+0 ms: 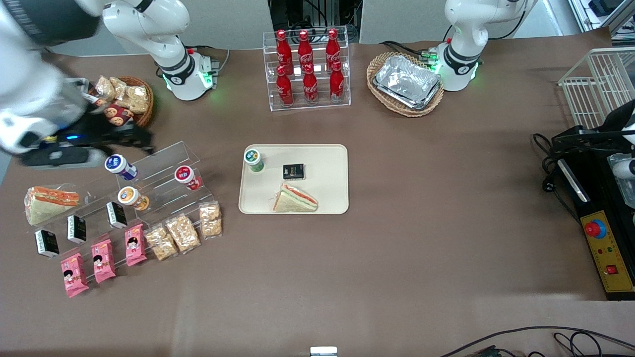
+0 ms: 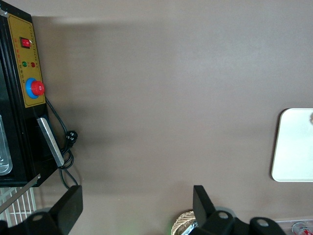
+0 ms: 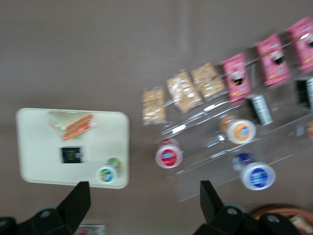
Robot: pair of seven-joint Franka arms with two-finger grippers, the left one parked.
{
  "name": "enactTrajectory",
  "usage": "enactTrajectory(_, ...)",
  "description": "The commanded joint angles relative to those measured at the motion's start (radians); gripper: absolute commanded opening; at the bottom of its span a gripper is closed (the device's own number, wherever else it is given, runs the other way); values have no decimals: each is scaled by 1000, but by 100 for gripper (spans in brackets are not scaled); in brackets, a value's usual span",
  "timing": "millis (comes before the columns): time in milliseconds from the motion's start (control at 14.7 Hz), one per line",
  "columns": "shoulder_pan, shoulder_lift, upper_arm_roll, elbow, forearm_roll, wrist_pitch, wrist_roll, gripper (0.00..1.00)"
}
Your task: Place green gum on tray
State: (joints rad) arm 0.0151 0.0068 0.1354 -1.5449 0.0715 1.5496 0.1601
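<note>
The green gum (image 1: 253, 159), a small green bottle with a white lid, stands upright on the cream tray (image 1: 327, 198), in the tray's corner toward the working arm's end and farther from the front camera. It also shows in the right wrist view (image 3: 107, 173) on the tray (image 3: 36, 147). My right gripper (image 1: 139, 139) hangs above the clear display stand, well apart from the tray toward the working arm's end. In the right wrist view the gripper (image 3: 143, 191) is open wide and empty.
A sandwich (image 1: 295, 199) and a black packet (image 1: 293, 171) lie on the tray. The clear stand (image 1: 163, 163) holds blue (image 1: 120, 166), red (image 1: 186, 177) and orange (image 1: 132, 197) bottles, with snack packs nearer the front camera. A cola rack (image 1: 307, 69) and a wicker basket (image 1: 406, 82) stand farther back.
</note>
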Motion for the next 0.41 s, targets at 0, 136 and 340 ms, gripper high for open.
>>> enactTrajectory(0, 5, -5, -108, 14, -56, -37, -122, 100)
enactTrajectory(136, 6, 1, -155, 12, -55, -39, -129, 100)
enactTrajectory(340, 6, 12, -178, -1, -48, -42, -129, 100)
